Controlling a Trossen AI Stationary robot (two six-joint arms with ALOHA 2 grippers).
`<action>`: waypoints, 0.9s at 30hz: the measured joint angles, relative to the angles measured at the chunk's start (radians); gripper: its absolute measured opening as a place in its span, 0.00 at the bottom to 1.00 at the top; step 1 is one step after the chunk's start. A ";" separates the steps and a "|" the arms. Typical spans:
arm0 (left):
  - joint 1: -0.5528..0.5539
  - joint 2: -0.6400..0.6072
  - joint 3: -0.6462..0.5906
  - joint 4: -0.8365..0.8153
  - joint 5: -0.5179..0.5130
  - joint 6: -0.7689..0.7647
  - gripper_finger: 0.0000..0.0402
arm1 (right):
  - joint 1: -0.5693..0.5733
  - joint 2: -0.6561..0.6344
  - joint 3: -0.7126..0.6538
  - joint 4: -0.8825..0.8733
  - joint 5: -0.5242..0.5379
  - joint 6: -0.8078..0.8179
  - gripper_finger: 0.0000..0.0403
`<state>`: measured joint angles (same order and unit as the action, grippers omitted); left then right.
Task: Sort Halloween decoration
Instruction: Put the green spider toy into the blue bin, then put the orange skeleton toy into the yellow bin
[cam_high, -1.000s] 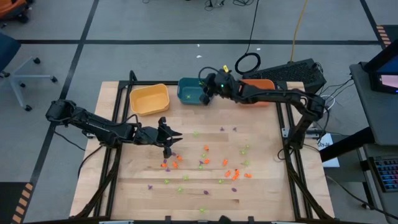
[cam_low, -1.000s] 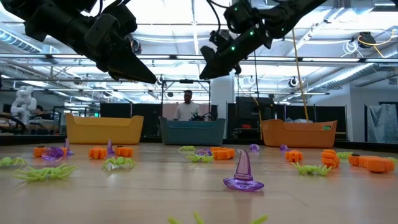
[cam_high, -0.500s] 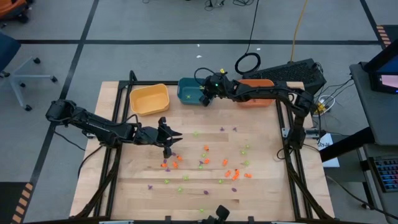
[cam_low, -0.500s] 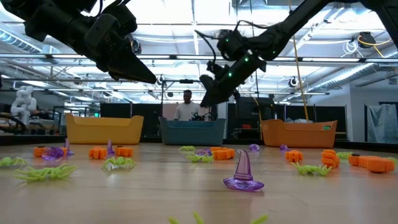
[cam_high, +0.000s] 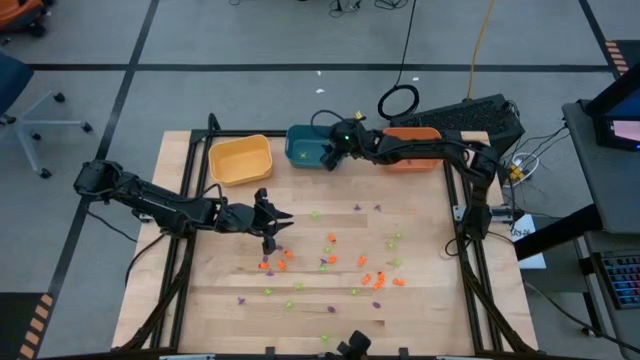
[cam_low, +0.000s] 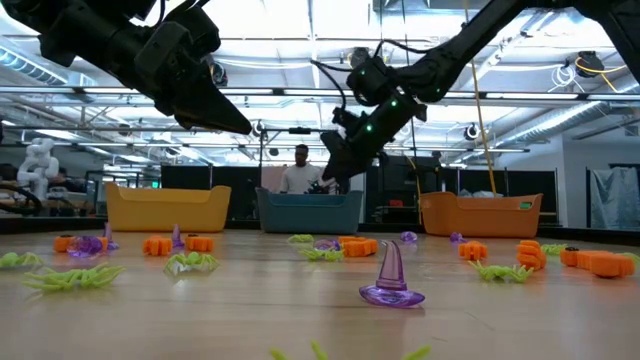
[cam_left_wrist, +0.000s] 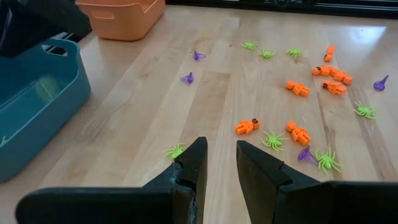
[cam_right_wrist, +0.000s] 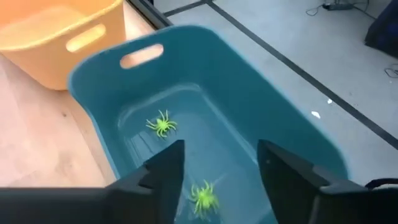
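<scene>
The Halloween decoration (cam_high: 330, 262) lies scattered on the wooden table: small orange figures, green spiders and purple hats, among them a purple hat (cam_low: 390, 276) near the front. Two green spiders (cam_right_wrist: 161, 124) (cam_right_wrist: 204, 198) lie on the floor of the teal bin (cam_right_wrist: 205, 37). My right gripper (cam_right_wrist: 221, 168) hangs open over that bin (cam_high: 298, 138) with nothing between its fingers. My left gripper (cam_high: 270, 228) hovers above the table's left middle, open and empty (cam_left_wrist: 222, 168), above the nearest trinkets.
A yellow bin (cam_high: 240, 158) stands left of the teal one and an orange bin (cam_low: 480, 214) right of it, all along the far edge. A person shows in the room behind the teal bin in the low view. Bare wood lies at the table's near left.
My right gripper has come down over the teal bin, moving slightly toward the table's left, and now hangs just above the bin's rim. My left gripper has kept still.
</scene>
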<state>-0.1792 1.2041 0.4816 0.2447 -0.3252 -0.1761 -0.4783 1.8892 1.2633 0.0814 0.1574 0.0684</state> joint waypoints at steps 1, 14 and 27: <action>0.000 0.000 0.000 0.000 0.000 0.000 0.22 | 0.004 -0.012 0.000 0.000 0.000 -0.002 0.51; 0.000 0.000 0.000 -0.001 0.000 0.000 0.22 | 0.351 -0.330 -0.029 -0.302 0.000 -0.037 0.55; -0.075 0.000 0.021 -0.144 0.013 0.112 0.22 | 0.799 -0.353 -0.273 -0.135 0.253 0.174 0.52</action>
<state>-0.2537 1.2037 0.5025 0.1006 -0.3126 -0.0644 0.3205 1.5364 0.9898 -0.0534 0.4105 0.2421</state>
